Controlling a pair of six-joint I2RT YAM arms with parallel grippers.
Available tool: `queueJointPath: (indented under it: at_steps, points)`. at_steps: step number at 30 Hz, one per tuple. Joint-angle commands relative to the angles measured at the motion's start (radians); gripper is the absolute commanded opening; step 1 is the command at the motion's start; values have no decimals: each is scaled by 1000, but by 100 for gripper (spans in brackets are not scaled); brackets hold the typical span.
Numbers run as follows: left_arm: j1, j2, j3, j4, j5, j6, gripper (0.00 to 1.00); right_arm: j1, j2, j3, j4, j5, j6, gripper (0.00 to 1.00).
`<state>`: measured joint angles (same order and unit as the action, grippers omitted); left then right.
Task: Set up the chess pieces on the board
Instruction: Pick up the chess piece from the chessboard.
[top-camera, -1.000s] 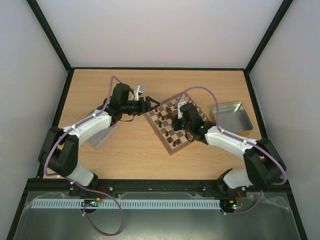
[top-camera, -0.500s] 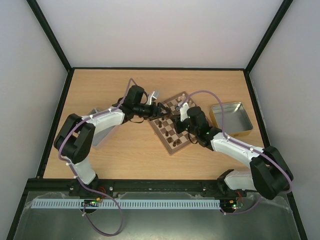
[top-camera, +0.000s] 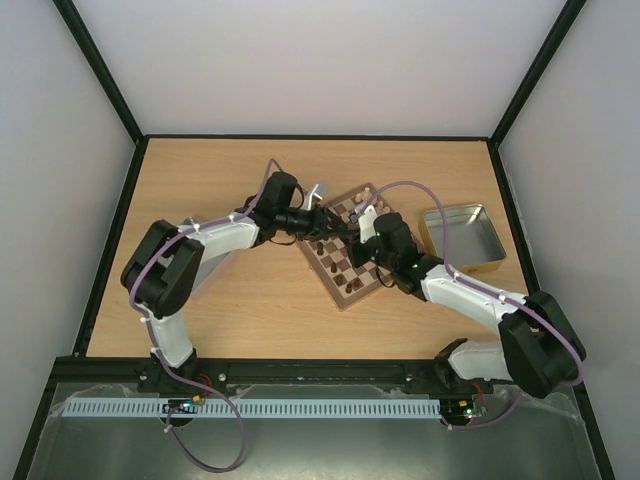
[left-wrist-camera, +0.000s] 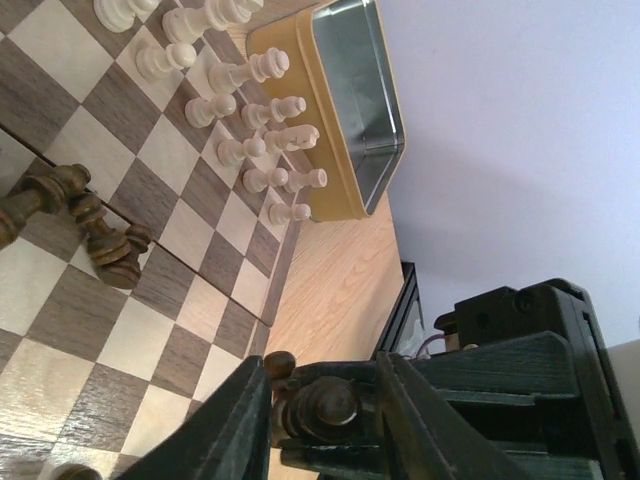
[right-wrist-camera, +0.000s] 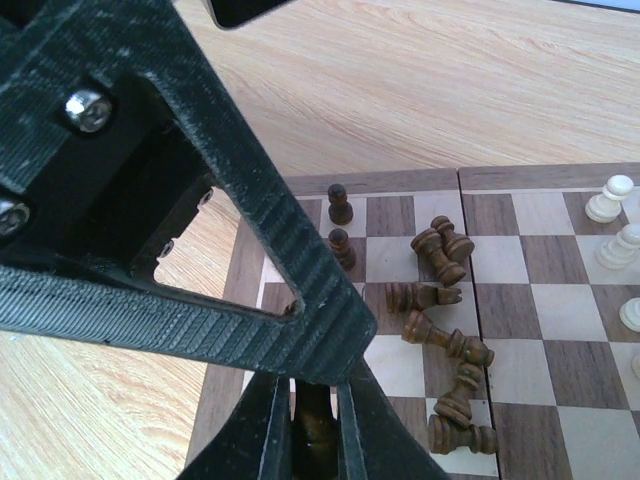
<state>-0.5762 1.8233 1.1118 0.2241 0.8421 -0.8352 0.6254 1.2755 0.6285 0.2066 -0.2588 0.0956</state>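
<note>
While clamped, left gripper (left-wrist-camera: 322, 388) on one dark piece (left-wrist-camera: 325, 412) and right gripper (right-wrist-camera: 312, 420) on the same dark piece (right-wrist-camera: 316, 438), treat as probably light, hard, slippery; pinch mid-stem, above the wide base.

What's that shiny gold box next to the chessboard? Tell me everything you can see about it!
The tin is a shallow rectangular box with rounded corners that looks like metal: gold outer walls, shiny silvery-grey inside. No lid is on it and nothing shows inside. It lies flat, open side up, on the wooden table, just right of the board, by the side where the cream-white pieces stand. Whether it touches the board is unclear. Nothing else touches it.
</note>
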Motion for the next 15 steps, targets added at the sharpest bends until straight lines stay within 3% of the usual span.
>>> queueJointPath:
  at_steps: [1, 7, 10, 15]
  points:
    - [-14, 13, 0, 34, 36, -24, 27, -5, 7, 0, 41, 44, 2, 2]
    - [-16, 19, 2, 47, 12, -28, 7, -7, 11, 3, 25, 69, 49, 9]
    - [-15, 15, 5, 48, -17, -14, 6, -12, 31, 41, -56, 61, 121, 26]
    - [-15, 1, 18, 31, -97, 68, 6, -12, -34, 8, -75, 43, 248, 45]
